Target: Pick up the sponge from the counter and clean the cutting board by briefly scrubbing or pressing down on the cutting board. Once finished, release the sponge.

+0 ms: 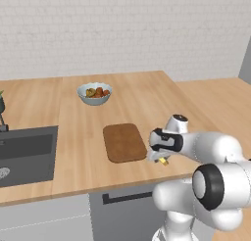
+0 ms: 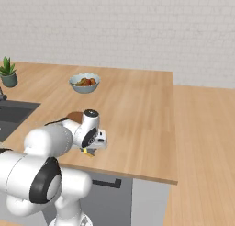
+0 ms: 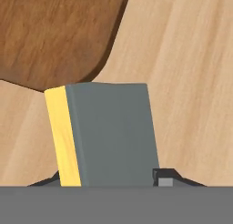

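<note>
The gripper point(image 1: 163, 160) is closed on the sponge point(image 3: 107, 134), fingers at its two sides, low over the counter point(image 1: 147, 95) near its front edge. The sponge sits just beside the cutting board's point(image 1: 124, 142) front right corner, grey face toward the hand camera

a rendered kitchen: wood-grain counter point(image 1: 137, 95), sunken dark sink point(image 1: 27, 154), fruit bowl point(image 1: 94, 93), white brick wall point(image 1: 122, 29)
</note>
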Available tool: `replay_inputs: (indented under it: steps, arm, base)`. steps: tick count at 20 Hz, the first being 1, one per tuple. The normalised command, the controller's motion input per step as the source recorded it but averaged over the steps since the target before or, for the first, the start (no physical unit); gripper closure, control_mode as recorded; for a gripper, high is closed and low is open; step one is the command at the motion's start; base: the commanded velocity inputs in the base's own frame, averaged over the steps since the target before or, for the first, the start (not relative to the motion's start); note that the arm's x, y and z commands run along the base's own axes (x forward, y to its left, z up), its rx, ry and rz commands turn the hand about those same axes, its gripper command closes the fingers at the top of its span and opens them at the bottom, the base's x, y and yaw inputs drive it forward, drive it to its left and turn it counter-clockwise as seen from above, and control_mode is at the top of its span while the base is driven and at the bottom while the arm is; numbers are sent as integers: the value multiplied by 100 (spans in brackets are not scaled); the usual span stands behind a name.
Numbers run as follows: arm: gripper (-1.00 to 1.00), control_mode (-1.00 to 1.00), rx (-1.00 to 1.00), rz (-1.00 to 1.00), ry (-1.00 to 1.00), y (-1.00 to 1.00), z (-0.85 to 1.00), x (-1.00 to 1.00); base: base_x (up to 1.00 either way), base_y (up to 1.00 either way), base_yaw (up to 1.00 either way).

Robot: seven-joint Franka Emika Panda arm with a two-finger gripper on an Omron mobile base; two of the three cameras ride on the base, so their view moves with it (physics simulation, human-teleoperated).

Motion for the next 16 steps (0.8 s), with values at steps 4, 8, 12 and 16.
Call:
replay_inputs:
  steps: [4, 8, 12, 16]
  arm:
    - [100, -100, 0, 6, 1, 1, 11, 36]
    - [100, -100, 0, 4, 0, 0, 59, 31]
    - [100, -100, -1, 7, 3, 19, 44, 27]
    - [100, -100, -1, 34, 20, 74, 4, 37]
  base:
    - [0, 0, 0]
    - [0, 0, 0]
    - [0, 0, 0]
    - [0, 0, 0]
